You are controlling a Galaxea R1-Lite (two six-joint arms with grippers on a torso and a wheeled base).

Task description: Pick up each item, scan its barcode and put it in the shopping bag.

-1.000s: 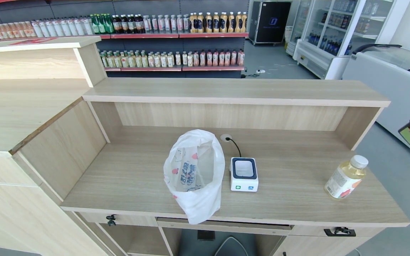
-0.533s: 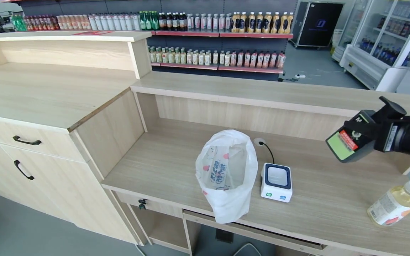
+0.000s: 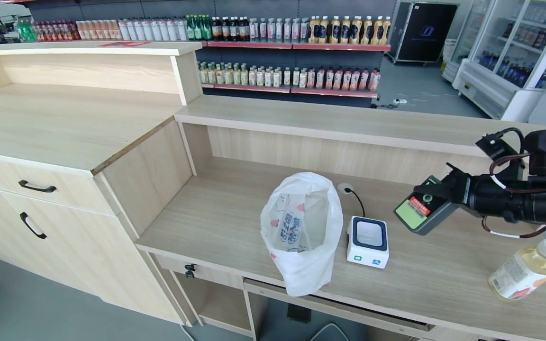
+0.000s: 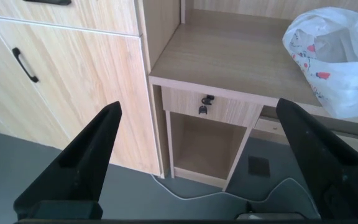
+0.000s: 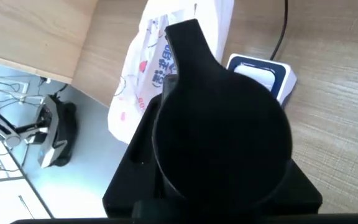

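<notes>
Wood checkout counter (image 3: 235,222) takes up most of my head view. The white plastic shopping bag (image 3: 301,232) sits near its front edge, mouth open, with its own printed wall showing and its bottom hanging over the edge. The right arm comes in from the right above the counter. The right gripper (image 3: 432,192) hovers just right of the scanner, between it and the bottle, and it's partly closed on a grey-and-green box, though a black shape blocks its own camera. The left gripper (image 4: 199,106) hangs low off the counter's front left corner, over grey floor, pincer spread wide with nothing in it. The bottle (image 3: 526,274), yellow liquid and white cap, is on the counter far right near the front, well apart from the bag. The white scanner (image 3: 368,241) is just beside the bag on its right, and its black cable (image 3: 358,203) runs back into a hole in the counter.
</notes>
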